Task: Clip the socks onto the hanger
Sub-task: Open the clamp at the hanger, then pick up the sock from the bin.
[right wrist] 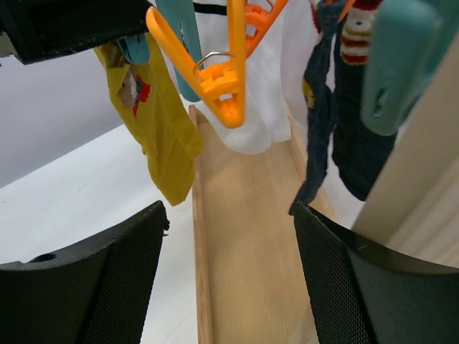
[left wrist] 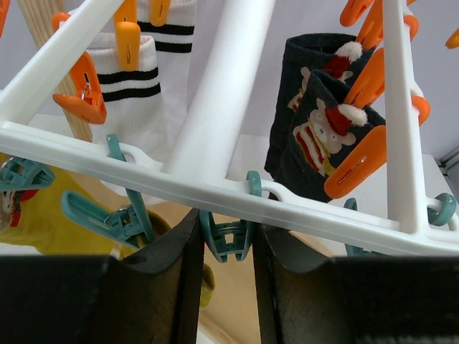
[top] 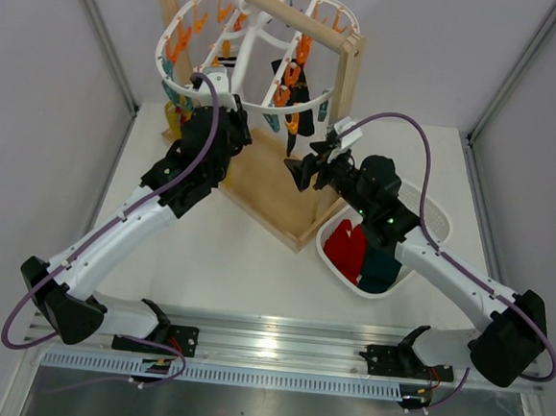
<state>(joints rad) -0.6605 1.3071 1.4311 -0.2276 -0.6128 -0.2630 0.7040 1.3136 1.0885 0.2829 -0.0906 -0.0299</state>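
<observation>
Overhead, left pincer (left wrist: 225, 226) clamps a teal peg (left wrist: 226, 245) (right pincer (right wrist: 229, 211) spread apart).

We see a white hanger (left wrist: 222, 107) with orange pegs (left wrist: 356, 161) and teal pegs (left wrist: 226, 236). The striped sock (left wrist: 140, 93) is white with black bands. The navy socks (left wrist: 315, 143) bear a red-and-white Santa pattern. The yellow sock (right wrist: 154, 122) has a small reddish print. In the white basket (top: 432, 212) we find a red sock (top: 345, 247) and a dark teal sock (top: 381, 272). The rack (top: 261, 183) is pale wood.
</observation>
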